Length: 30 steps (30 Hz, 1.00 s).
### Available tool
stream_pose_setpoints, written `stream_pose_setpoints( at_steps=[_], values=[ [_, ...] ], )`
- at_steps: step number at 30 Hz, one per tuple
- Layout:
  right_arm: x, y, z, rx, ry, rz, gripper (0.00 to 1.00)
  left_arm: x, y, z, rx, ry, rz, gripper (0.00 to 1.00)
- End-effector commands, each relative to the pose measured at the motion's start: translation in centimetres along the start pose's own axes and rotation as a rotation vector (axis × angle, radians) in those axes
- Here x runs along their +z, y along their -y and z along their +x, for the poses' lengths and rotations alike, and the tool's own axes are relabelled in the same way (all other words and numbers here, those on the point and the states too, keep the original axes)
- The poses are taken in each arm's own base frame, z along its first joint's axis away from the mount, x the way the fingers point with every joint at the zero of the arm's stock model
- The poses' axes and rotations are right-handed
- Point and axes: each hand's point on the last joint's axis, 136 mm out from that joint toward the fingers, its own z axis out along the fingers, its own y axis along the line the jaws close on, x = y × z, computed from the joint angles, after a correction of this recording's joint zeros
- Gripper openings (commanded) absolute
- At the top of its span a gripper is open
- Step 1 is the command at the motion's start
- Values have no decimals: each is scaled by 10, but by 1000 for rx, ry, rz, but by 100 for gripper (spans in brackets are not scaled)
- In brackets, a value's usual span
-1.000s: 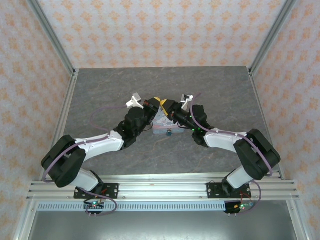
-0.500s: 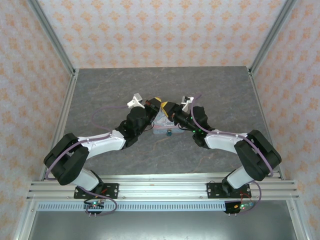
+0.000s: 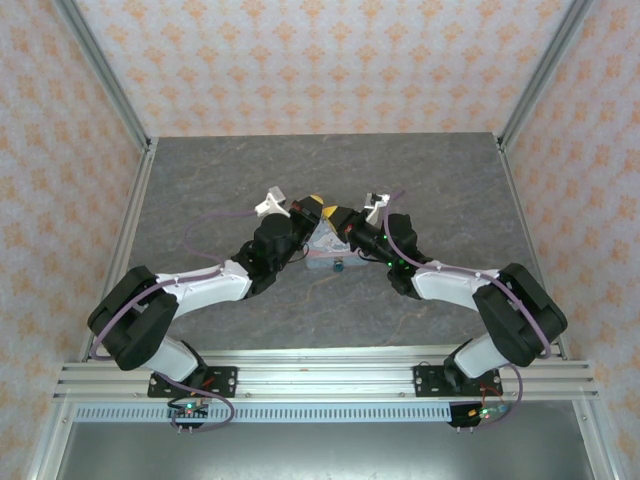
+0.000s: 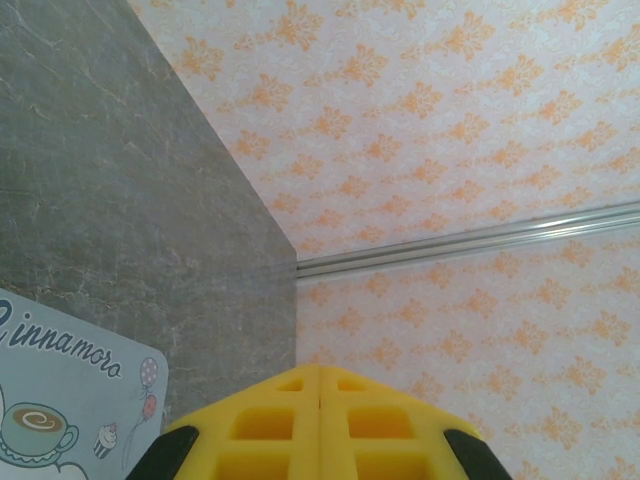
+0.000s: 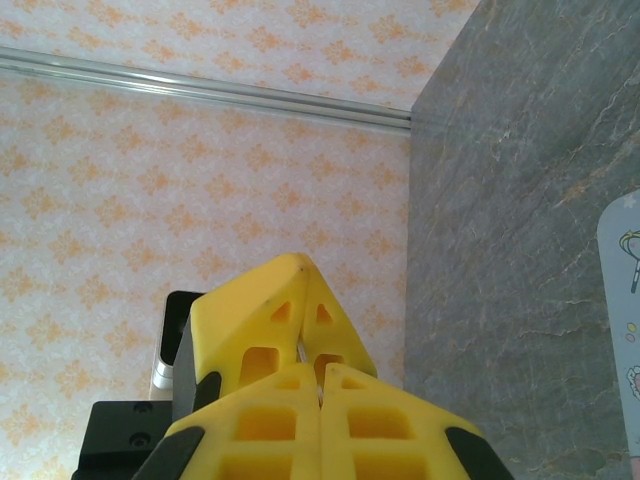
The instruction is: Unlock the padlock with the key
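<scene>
The tiny dark blue padlock (image 3: 338, 265) sits at the front edge of the pastel tin (image 3: 322, 252), below both grippers. My left gripper (image 3: 316, 203) and right gripper (image 3: 331, 213) meet tip to tip above the tin. In the left wrist view the yellow fingers (image 4: 270, 420) are pressed together. In the right wrist view my right gripper (image 5: 320, 366) is shut, with the left gripper's fingers (image 5: 255, 320) right against it. A thin metal sliver, the key (image 5: 301, 350), shows edge-on in the seam of both pairs of fingers.
The tin's lid with cartoon print lies at the lower left of the left wrist view (image 4: 70, 400) and at the right edge of the right wrist view (image 5: 625, 300). Grey tabletop (image 3: 200, 190) surrounds it, bounded by aluminium rails and patterned walls.
The left arm's elbow has shifted slightly to the right. Both grippers stay pressed together over the tin.
</scene>
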Motion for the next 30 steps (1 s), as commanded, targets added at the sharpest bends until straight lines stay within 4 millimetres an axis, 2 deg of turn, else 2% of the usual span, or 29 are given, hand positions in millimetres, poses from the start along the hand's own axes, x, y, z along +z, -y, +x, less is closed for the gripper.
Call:
stream_pose_setpoints(
  at_steps=[1, 2, 4, 7, 9, 12, 18, 24, 30],
  values=[
    [-7, -10, -3, -32, 10, -28, 0, -3, 16, -8, -18, 34, 28, 0],
    [-8, -9, -3, -31, 9, -25, 0, -4, 16, -8, -16, 31, 24, 1],
    [-10, -6, -4, -34, 12, -16, 0, -8, 15, -9, -3, 24, 7, 17],
    [-15, -3, -7, -43, 14, 7, 0, -20, 13, -13, 32, 25, -21, 55],
    [-17, -1, -7, -53, 9, 21, 0, -31, 10, -18, 64, 24, -54, 72],
    [-21, 3, -7, -72, -5, 48, 0, -47, 2, -20, 146, -10, -130, 85],
    [-28, 11, -3, -113, -29, 110, 0, -75, -11, -13, 360, -156, -275, 95],
    [-34, 30, -3, -97, -50, 183, 0, -98, -45, -2, 513, -307, -439, 99],
    [-37, 40, -3, -75, -85, 197, 0, -113, -72, 22, 614, -448, -471, 100]
  ],
)
